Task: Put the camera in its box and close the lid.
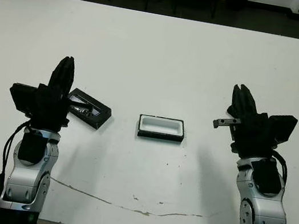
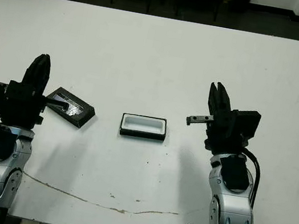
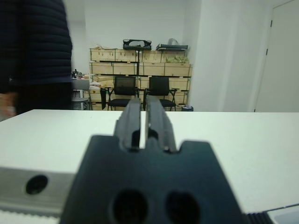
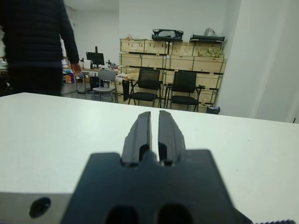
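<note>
The box (image 1: 161,128), a shallow black tray with white lining, lies open at the middle of the table. To its left lies the lid (image 1: 90,108), flat, black and glossy with pale streaks, turned at an angle. Its near corner sits beside my left gripper's body. My left gripper (image 1: 65,66) hovers just left of the lid, fingers together and pointing away from me, holding nothing. My right gripper (image 1: 242,94) is well to the right of the box, also shut and empty. The camera is not visible in any view.
The white table (image 1: 159,56) stretches far beyond the box. A thin dark line (image 1: 122,203) runs across it near the front edge. A person in a dark jacket (image 4: 37,37) stands beyond the far edge, with chairs and crates behind.
</note>
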Action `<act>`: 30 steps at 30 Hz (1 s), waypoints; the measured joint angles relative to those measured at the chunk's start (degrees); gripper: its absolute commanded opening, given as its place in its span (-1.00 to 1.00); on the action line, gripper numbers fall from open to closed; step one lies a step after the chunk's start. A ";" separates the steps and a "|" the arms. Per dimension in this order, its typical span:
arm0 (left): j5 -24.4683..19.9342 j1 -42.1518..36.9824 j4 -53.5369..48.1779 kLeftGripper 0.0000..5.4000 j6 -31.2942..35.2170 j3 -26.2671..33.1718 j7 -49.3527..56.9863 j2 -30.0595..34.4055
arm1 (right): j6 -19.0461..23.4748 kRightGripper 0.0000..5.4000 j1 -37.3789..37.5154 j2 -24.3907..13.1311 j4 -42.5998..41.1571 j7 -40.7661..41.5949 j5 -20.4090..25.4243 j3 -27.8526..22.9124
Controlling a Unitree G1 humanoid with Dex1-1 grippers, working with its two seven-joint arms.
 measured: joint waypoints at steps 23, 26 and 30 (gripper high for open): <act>0.07 0.02 0.06 -0.99 0.00 -0.14 0.26 -0.01 | 0.30 -1.00 -3.05 -5.53 0.29 3.19 0.90 -4.06; 0.23 0.03 0.07 -0.99 -0.02 -0.19 0.31 -0.01 | -0.51 -1.00 -6.12 -9.81 3.41 6.23 1.45 -6.56; 0.89 0.05 0.06 -1.00 -0.02 -0.25 0.44 -0.02 | 3.11 -0.83 -10.88 -17.59 6.50 10.99 2.47 -9.29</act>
